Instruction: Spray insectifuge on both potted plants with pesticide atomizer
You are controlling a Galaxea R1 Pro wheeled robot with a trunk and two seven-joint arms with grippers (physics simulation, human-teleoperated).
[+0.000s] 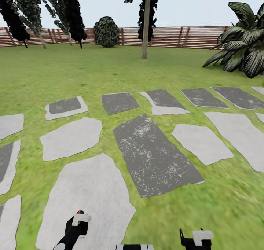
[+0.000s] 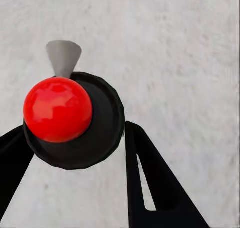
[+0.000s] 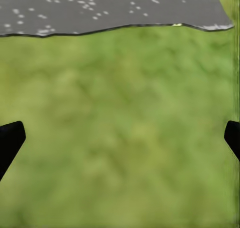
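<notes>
Left tool (image 2: 75, 153) grips something; right tool (image 3: 120, 138) spread wide.

The fence (image 1: 176, 37) looks like brown wood in horizontal slats, and the lawn (image 1: 73, 70) is a soft, matt, mottled green. The pale stepping stone (image 1: 88, 195) has a fine grainy matt face, while the dark stone (image 1: 154, 158) is rough and flecked with white. A glossy red ball (image 2: 57, 109) sits on a smooth black disc (image 2: 102, 123)
</notes>
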